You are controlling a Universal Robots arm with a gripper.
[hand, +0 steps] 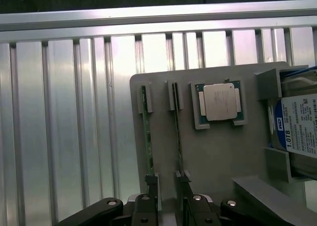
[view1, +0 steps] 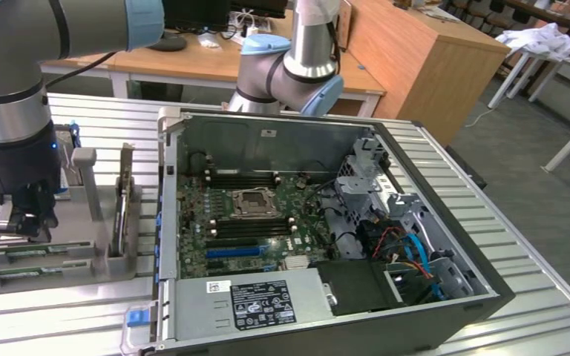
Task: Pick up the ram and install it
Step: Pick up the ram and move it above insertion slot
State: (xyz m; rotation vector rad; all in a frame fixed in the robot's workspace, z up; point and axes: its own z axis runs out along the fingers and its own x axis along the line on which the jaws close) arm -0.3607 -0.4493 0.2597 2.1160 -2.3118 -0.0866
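Ram point(hand: 145, 137) on edge in grey holder point(hand: 223, 151) — tool point(hand: 168, 179) spread wide, close above holder, holding nothing.

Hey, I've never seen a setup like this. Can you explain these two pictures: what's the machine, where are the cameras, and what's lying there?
The machine is a robot arm over a slatted metal table. One picture comes from a camera off the arm, the other from one on its wrist, looking past its end effector, which is open and holds nothing. Below it a grey holder carries two thin green ram sticks on edge, a square silver processor chip and a blue-labelled hard drive. Toward the exterior view's right sits an open computer case with its motherboard showing.
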